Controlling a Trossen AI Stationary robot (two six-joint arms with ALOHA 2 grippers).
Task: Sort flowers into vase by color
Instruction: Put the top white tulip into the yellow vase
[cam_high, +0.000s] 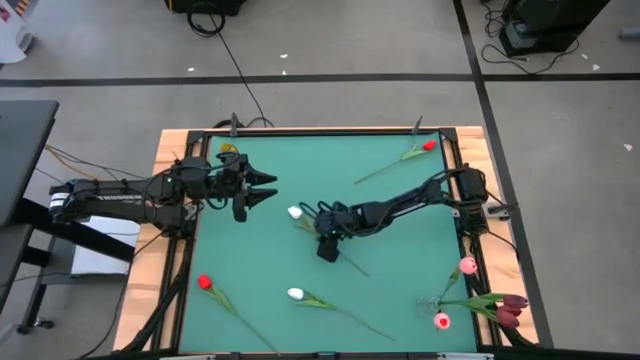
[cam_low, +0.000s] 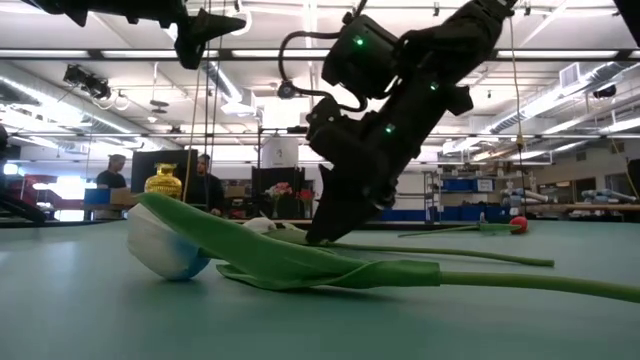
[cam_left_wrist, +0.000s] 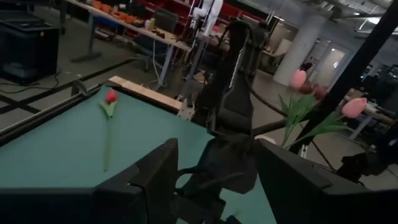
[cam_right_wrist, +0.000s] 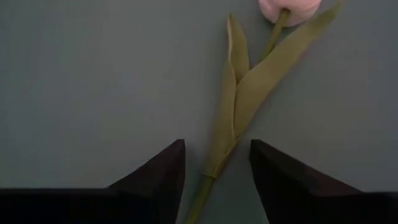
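My right gripper is open and points down at the table's middle. Its fingers stand on either side of the green stem of a white tulip, just below the leaves; in the right wrist view the head looks pale pink. The tulip lies flat on the mat. In the low view the right gripper reaches down to the table top. My left gripper hovers open above the left-centre of the mat, and the left wrist view shows the left gripper touching nothing.
Loose tulips lie on the green mat: a red tulip at the far right, another red tulip near left, and a second white tulip near the middle. Pink tulips and maroon tulips stand at the near right corner. A raised frame edges the mat.
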